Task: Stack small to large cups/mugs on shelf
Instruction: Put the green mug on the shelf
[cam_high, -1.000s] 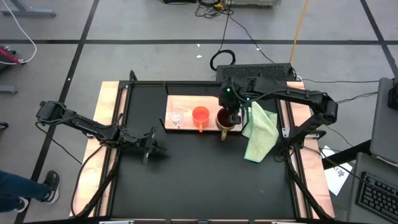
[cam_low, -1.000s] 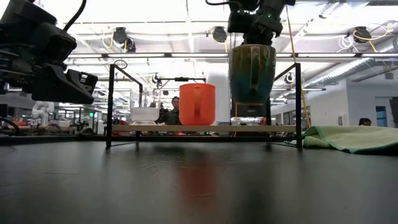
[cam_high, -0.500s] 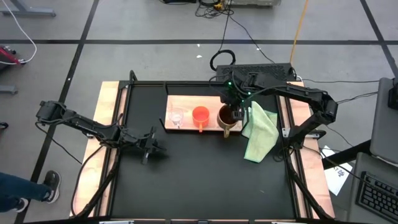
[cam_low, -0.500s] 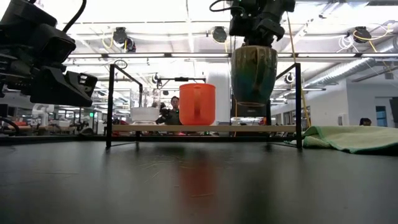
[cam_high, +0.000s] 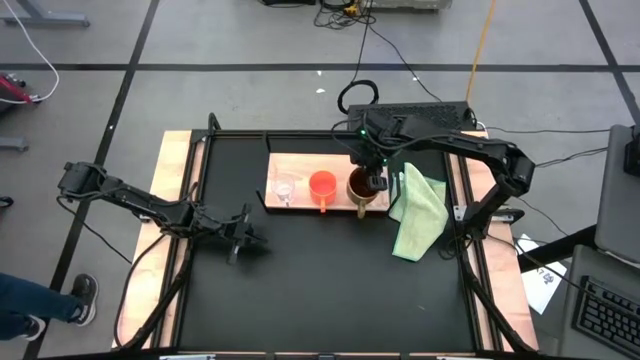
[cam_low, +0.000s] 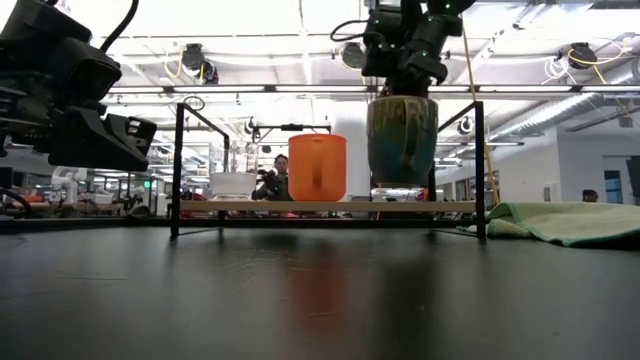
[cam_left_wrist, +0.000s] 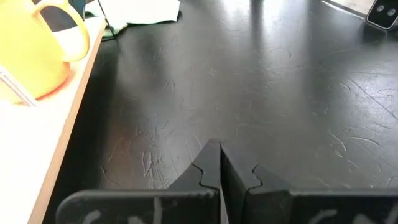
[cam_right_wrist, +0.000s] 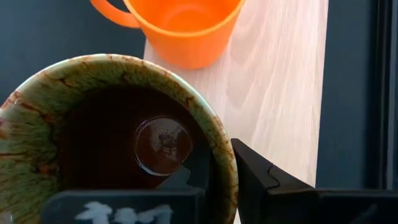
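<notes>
Toward the tabletop's left edge, the left tool (cam_high: 243, 232) is hovering fully closed and empty. On the shelf (cam_high: 300, 165) are sitting the clear cup (cam_high: 285, 187) and orange cup (cam_high: 322, 187); at its right end the right tool (cam_high: 372, 178) is pinching the brown mug's (cam_low: 402, 139) rim, which the low view shows hanging above the board.

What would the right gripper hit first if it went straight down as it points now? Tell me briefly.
The right gripper is shut on the rim of the brown mug and points down. The mug's base would probably meet the wooden shelf first, beside the orange cup.
</notes>
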